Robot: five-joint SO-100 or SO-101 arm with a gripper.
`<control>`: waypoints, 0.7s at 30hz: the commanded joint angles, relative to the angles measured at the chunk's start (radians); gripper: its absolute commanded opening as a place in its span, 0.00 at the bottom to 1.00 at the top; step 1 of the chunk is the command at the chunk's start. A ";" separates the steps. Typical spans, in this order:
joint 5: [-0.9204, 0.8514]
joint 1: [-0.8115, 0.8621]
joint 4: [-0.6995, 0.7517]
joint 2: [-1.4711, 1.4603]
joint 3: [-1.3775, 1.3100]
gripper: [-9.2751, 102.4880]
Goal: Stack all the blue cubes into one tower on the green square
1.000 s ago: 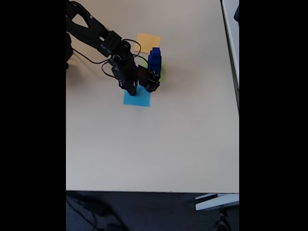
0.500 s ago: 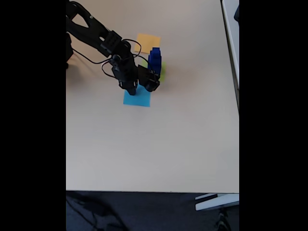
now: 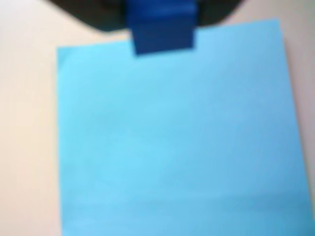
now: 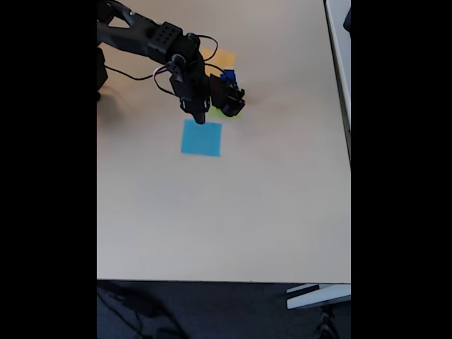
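My gripper (image 3: 162,19), top of wrist view, clamps 1 small cube (image 3: 162,30); next, carry it onto the tower (image 4: 229,75).

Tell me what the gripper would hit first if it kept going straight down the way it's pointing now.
Probably the flat light blue square on the beige table; the gripper, holding a small dark blue cube, points at its upper edge, though height is unclear.

arm: black, reaches in from the upper left of the fixed view, elbow raised, wrist bent downward | gripper (image 4: 200,117): tips point down toward the table | jaws: closed on a small blue cube (image 3: 162,27), seen at the wrist view's top edge
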 commanded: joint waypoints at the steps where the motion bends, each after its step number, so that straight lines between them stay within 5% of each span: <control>1: 0.031 -0.017 0.098 0.101 -0.172 0.08; 7: 0.132 -0.101 0.272 0.072 -0.442 0.08; 21: 0.296 -0.245 0.190 0.089 -0.436 0.08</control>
